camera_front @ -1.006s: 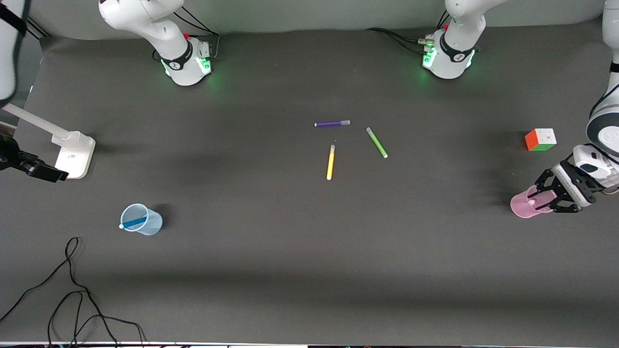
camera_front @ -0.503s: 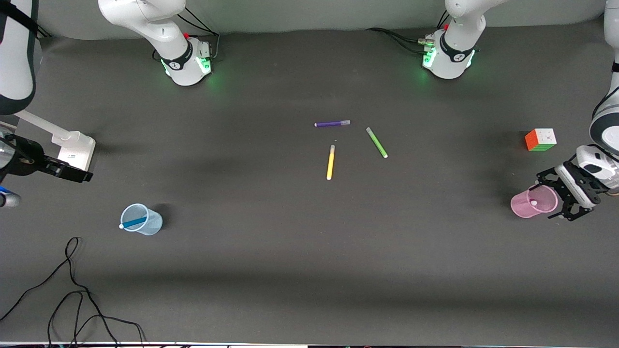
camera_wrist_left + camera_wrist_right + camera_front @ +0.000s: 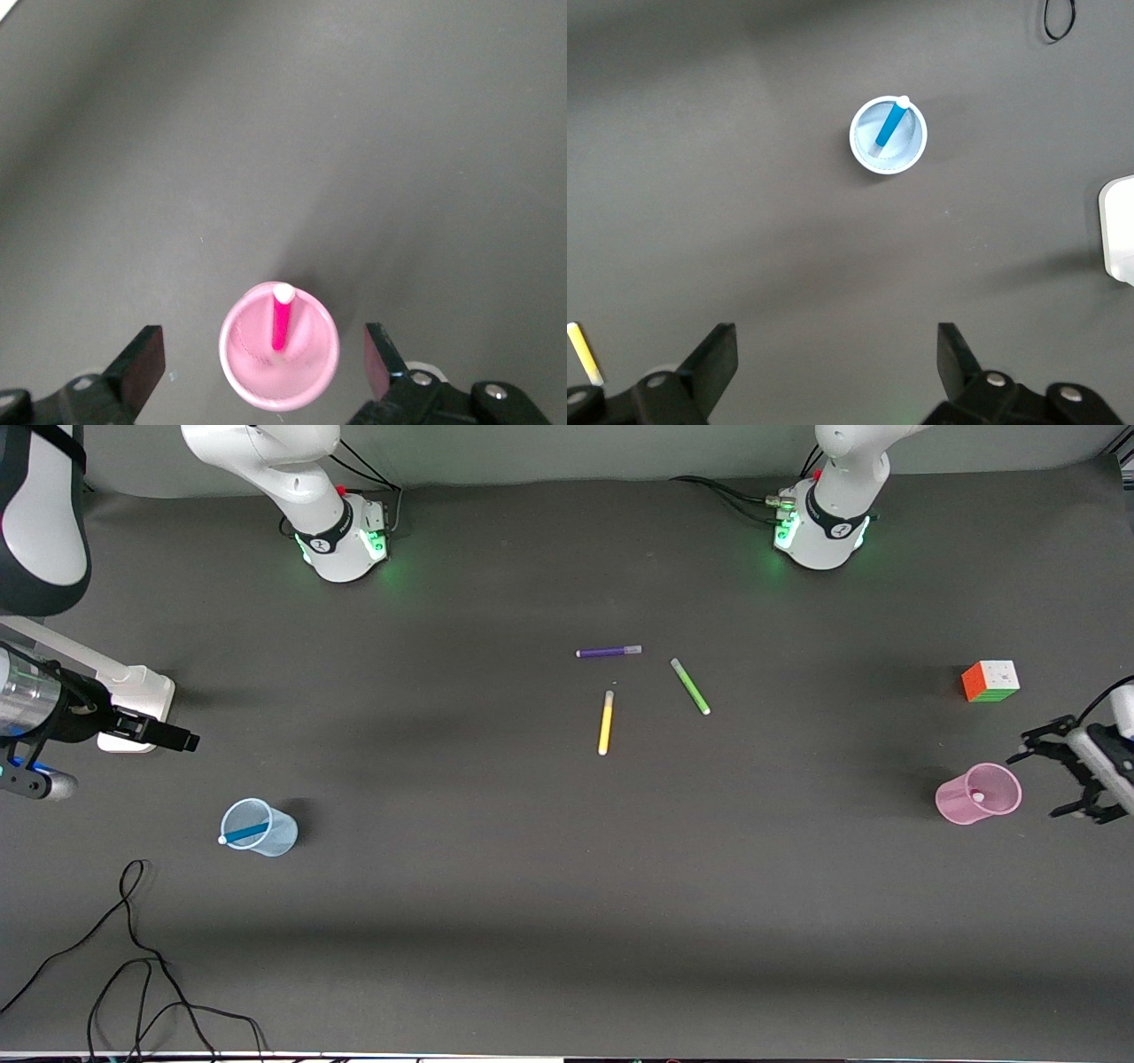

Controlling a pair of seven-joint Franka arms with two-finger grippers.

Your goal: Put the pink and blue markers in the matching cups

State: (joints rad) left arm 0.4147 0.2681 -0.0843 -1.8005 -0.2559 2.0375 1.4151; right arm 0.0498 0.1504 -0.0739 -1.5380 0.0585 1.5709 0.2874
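The magenta-pink felt-tip marker (image 3: pixel 280 320) stands in the translucent pink plastic cup (image 3: pixel 978 795); the left gripper (image 3: pixel 1076 778) hangs well above that cup — jaws wide, empty. The bright blue marker (image 3: pixel 244 833) leans in the pale blue tumbler (image 3: pixel 259 827), well apart from the pink cup, and the right gripper (image 3: pixel 833 359) hovers spread and empty.

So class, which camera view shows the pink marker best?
The left wrist view: the pink marker stands plainly inside the pink cup. The front view gives only its white tip through the cup. The right wrist view does not show it.
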